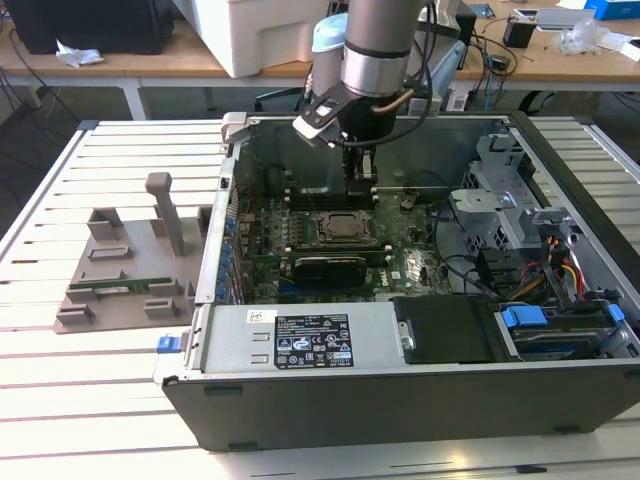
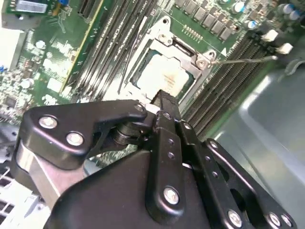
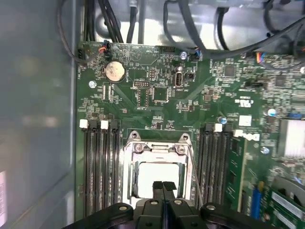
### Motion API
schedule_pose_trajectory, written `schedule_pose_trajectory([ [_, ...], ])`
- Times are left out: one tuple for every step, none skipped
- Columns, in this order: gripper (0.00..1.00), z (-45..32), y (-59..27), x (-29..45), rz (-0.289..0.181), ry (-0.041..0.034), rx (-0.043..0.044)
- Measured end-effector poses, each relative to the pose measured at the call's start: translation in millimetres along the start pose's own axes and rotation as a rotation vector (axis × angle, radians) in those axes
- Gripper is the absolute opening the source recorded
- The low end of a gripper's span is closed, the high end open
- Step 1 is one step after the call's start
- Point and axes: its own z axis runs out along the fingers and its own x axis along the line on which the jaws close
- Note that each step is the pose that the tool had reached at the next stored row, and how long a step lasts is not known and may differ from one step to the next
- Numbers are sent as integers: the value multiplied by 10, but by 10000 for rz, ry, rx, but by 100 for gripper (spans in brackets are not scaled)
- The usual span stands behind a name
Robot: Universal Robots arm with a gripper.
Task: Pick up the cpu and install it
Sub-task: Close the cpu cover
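Jaws are pressed together with nothing between them, their tips directly over the cpu point(image 3: 159, 172), a few centimetres above its top, not touching it. In the exterior view the arm point(image 1: 378, 45) reaches straight down into the open computer case point(image 1: 560, 140), which lies on its side on the slatted table point(image 1: 100, 390).

In both wrist views the cpu point(image 2: 162, 76) lies flat inside the socket frame point(image 3: 157, 143), metal face up. It is square, so it has no long axis; its edges run parallel to the frame's sides and to the memory slots point(image 3: 97, 167) that flank the frame on both sides. The top is pale silver-white and glares bright under the light, with the frame's metal border overlapping its edges. Faint marks on the lid in the second wrist view are too dim to read.

A thin metal rod point(image 2: 243, 59) runs from one corner of the socket frame out across the nearby memory slots. On the green motherboard point(image 3: 157, 102), beyond the frame, sits a round coin battery point(image 3: 115, 71).

In the exterior view, a grey metal box with a white printed label point(image 1: 313, 340) fills the case in front of the socket frame. Well apart from the frame, outside the case toward the exterior view's left, a grey holder point(image 1: 120, 270) rests on the table with a green memory stick point(image 1: 120, 288) in it.
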Motion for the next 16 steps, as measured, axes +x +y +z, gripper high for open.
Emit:
schedule_pose_trajectory([
  [11,-64,-4,-3,0,-1,0],
  [11,-117,-8,-5,0,0,-1],
  [11,-161,-11,-7,0,0,0],
  [11,-236,-16,-11,0,0,-1],
  [11,-289,-19,-13,0,0,-1],
  [11,-323,-21,-14,0,0,0],
  [11,-374,-25,-17,0,-1,0],
  [11,-404,-27,-18,0,-1,0],
  [11,-416,-28,-18,0,2,-1],
  [11,-416,-27,-18,0,3,-2],
  [11,-417,-28,-19,0,1,0],
  [11,-417,-28,-19,0,1,-1],
  [11,-417,-28,-18,0,1,-1],
  [11,-418,-28,-19,0,0,0],
  [11,-418,-28,-19,0,0,0],
  [11,-418,-28,-19,0,0,-1],
])
